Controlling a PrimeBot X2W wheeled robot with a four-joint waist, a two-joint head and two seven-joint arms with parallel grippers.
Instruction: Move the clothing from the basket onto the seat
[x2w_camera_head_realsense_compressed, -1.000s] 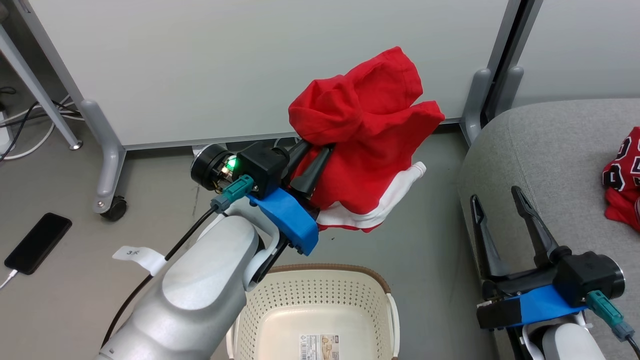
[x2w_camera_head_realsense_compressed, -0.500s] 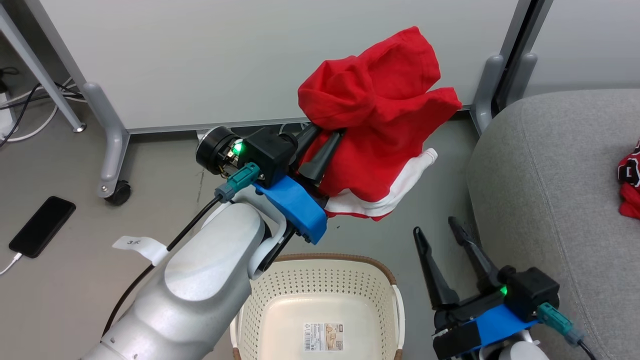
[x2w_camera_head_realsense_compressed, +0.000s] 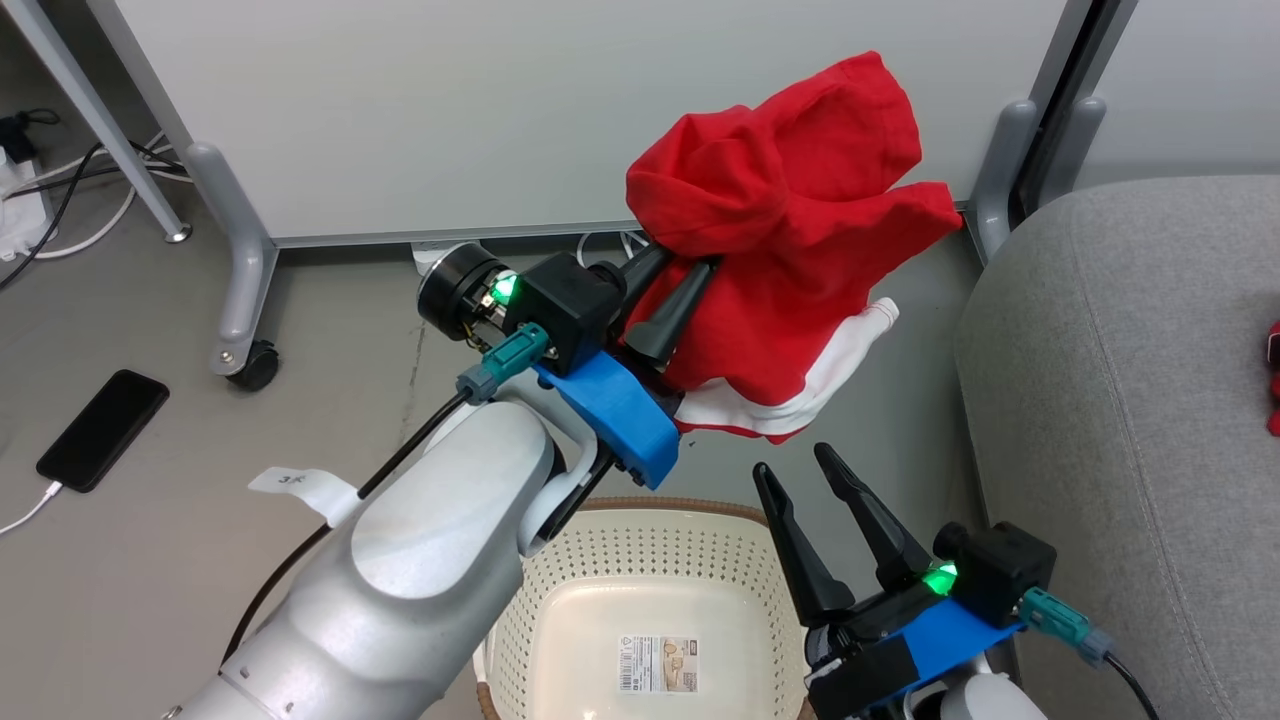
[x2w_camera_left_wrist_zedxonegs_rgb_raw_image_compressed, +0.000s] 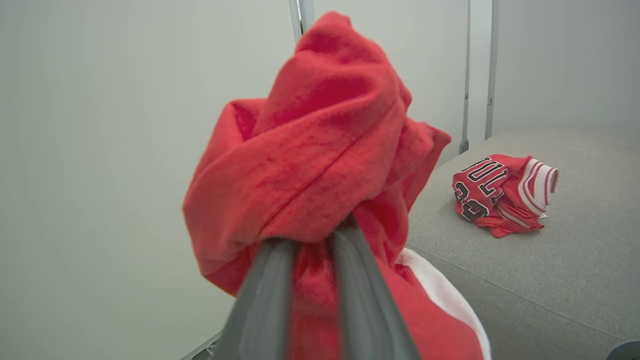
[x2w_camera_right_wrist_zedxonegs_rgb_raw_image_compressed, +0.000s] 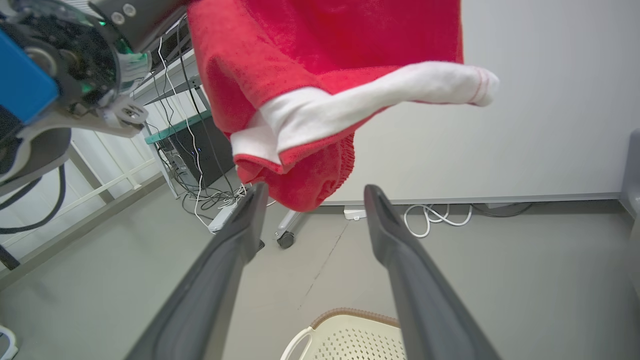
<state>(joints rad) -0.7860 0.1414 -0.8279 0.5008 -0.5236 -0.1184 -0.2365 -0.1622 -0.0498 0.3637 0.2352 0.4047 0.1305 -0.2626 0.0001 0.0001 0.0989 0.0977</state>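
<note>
The left hand (x2w_camera_head_realsense_compressed: 688, 270) is clamped on a red piece of clothing (x2w_camera_head_realsense_compressed: 790, 230) with a white stripe. It holds the bunched cloth up in the air, above and past the far side of the basket (x2w_camera_head_realsense_compressed: 640, 560). The basket sits on the floor, and a paper label shows on its bottom. The right hand (x2w_camera_head_realsense_compressed: 793, 460) is over the basket's right edge. Its two fingers are wide apart and hold nothing. The grey seat (x2w_camera_head_realsense_compressed: 1100, 350) is to the right of the basket. A red jersey (x2w_camera_left_wrist_zedxonegs_rgb_raw_image_compressed: 495, 192) with black and white letters lies on the seat. A black phone (x2w_camera_head_realsense_compressed: 100, 428) lies on the floor, far left of the basket
</note>
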